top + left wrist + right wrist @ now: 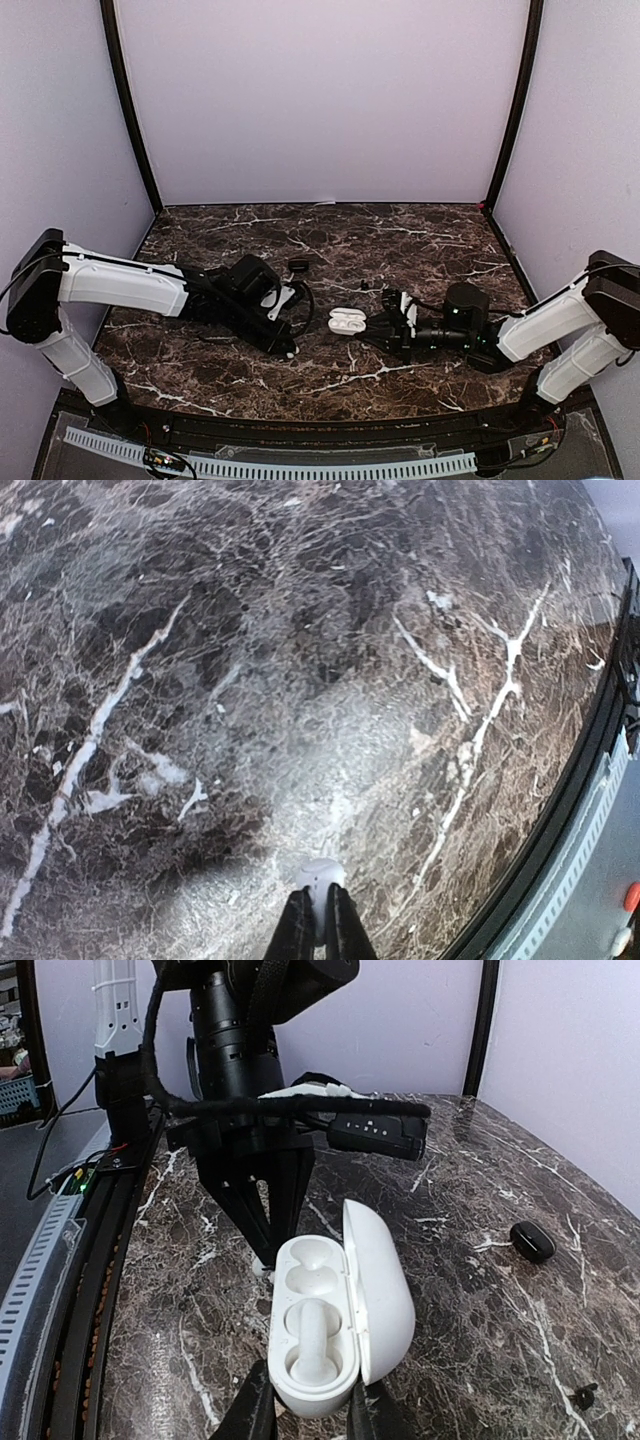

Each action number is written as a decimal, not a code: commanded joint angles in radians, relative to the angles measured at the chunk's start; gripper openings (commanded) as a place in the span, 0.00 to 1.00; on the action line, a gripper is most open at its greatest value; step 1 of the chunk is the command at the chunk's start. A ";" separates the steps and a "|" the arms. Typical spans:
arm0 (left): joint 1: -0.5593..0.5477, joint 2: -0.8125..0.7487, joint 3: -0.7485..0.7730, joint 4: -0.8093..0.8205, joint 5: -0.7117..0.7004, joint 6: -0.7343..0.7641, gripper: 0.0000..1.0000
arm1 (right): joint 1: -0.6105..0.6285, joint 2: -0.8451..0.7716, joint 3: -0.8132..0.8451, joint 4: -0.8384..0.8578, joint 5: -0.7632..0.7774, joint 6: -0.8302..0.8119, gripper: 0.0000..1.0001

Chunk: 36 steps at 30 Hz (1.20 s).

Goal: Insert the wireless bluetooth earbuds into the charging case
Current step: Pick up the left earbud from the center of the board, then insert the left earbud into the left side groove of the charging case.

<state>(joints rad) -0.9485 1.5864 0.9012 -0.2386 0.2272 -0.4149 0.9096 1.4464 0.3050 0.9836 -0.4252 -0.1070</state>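
**EARBUD AND CASE: POSITION AT THE JAWS**

Left jaws: closed to a narrow gap on a small white plastic earbud (320, 872). The earbud sits at the very tips, projecting beyond the black fingertips (298, 925). The jaws point steeply down at the dark brown marble-pattern bench (420, 235). Whether the earbud touches the bench cannot be told.

Right jaws: clamped on the white pebble-shaped plastic charging case (300, 1305), with one black finger (252, 1415) against each side of its near end. The hinged lid (385, 1290) is swung open and stands on edge along the right side of the case, as the right wrist camera sees it.

Case contents: a second white earbud (308, 1345) is seated in the well nearer the right jaws. The far well (305, 1258) is open to view.

Relation of the two sets of jaws: the left jaws stand just past the far end of the case, tips near its left corner, with the held earbud low beside the case wall. Tips and case appear apart.

Other items: a small black rounded object (532, 1242) lies on the bench well ahead and to the right of the right jaws. A tiny black piece (585, 1392) lies to their right. Neither shows enough detail to identify
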 commanded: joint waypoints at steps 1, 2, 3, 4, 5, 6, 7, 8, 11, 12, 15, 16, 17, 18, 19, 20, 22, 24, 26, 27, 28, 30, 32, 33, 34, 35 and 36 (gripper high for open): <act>-0.006 -0.066 -0.023 0.012 0.044 0.080 0.03 | -0.003 0.019 0.034 0.003 -0.026 -0.014 0.14; -0.007 -0.081 -0.029 0.024 0.053 0.091 0.03 | -0.003 0.023 0.037 -0.001 -0.030 -0.014 0.14; -0.007 -0.094 -0.036 0.039 0.063 0.101 0.03 | -0.003 0.028 0.040 -0.005 -0.034 -0.014 0.14; -0.007 -0.109 -0.045 0.051 0.073 0.113 0.03 | -0.003 0.033 0.045 -0.011 -0.037 -0.014 0.14; -0.007 -0.124 -0.052 0.065 0.085 0.127 0.04 | -0.003 0.035 0.049 -0.016 -0.042 -0.015 0.14; -0.007 -0.144 -0.061 0.076 0.097 0.140 0.04 | -0.003 0.040 0.052 -0.021 -0.044 -0.016 0.14; -0.007 -0.163 -0.073 0.091 0.100 0.156 0.04 | -0.003 0.043 0.056 -0.024 -0.049 -0.016 0.14; -0.007 -0.187 -0.084 0.106 0.101 0.171 0.04 | -0.003 0.047 0.060 -0.029 -0.054 -0.016 0.14; -0.008 -0.256 -0.123 0.149 0.110 0.213 0.04 | -0.002 0.060 0.073 -0.045 -0.070 -0.019 0.13; -0.009 -0.276 -0.133 0.161 0.111 0.228 0.04 | -0.003 0.063 0.077 -0.047 -0.076 -0.019 0.13; -0.009 -0.325 -0.154 0.190 0.110 0.274 0.04 | -0.003 0.074 0.088 -0.057 -0.101 -0.019 0.13; -0.010 -0.338 -0.159 0.201 0.104 0.287 0.04 | -0.003 0.076 0.090 -0.061 -0.106 -0.018 0.13; -0.010 -0.350 -0.165 0.216 0.100 0.302 0.04 | -0.002 0.078 0.093 -0.063 -0.108 -0.018 0.13; -0.013 -0.361 -0.171 0.235 0.096 0.322 0.04 | -0.001 0.080 0.095 -0.066 -0.112 -0.019 0.13; -0.014 -0.370 -0.175 0.255 0.096 0.344 0.04 | -0.001 0.082 0.097 -0.069 -0.118 -0.020 0.13; -0.017 -0.376 -0.176 0.274 0.095 0.367 0.05 | -0.002 0.085 0.099 -0.068 -0.124 -0.020 0.13; -0.021 -0.384 -0.178 0.330 0.105 0.411 0.05 | -0.001 0.092 0.104 -0.071 -0.132 -0.017 0.13; -0.030 -0.387 -0.185 0.382 0.111 0.473 0.06 | -0.002 0.097 0.110 -0.075 -0.143 -0.015 0.13; -0.039 -0.379 -0.190 0.413 0.118 0.527 0.07 | -0.002 0.097 0.113 -0.076 -0.152 -0.011 0.13; -0.041 -0.372 -0.185 0.415 0.117 0.549 0.07 | -0.002 0.097 0.114 -0.078 -0.155 -0.010 0.13; -0.042 -0.367 -0.178 0.414 0.115 0.564 0.08 | -0.002 0.097 0.114 -0.078 -0.156 -0.009 0.13; -0.044 -0.354 -0.165 0.413 0.113 0.580 0.08 | -0.002 0.098 0.116 -0.083 -0.159 -0.008 0.13; -0.045 -0.341 -0.153 0.412 0.111 0.592 0.08 | -0.001 0.098 0.117 -0.084 -0.162 -0.007 0.13; -0.047 -0.335 -0.148 0.411 0.110 0.597 0.08 | -0.002 0.098 0.118 -0.084 -0.164 -0.008 0.13; -0.048 -0.329 -0.142 0.409 0.109 0.602 0.08 | -0.001 0.099 0.119 -0.084 -0.166 -0.007 0.13; -0.051 -0.322 -0.136 0.407 0.108 0.606 0.08 | -0.001 0.101 0.121 -0.085 -0.167 -0.006 0.13; -0.052 -0.314 -0.129 0.405 0.107 0.610 0.08 | -0.001 0.102 0.123 -0.084 -0.169 -0.006 0.13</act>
<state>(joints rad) -0.9913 1.2522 0.7345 0.1452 0.3286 0.1410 0.9096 1.5391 0.3996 0.8715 -0.5694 -0.1192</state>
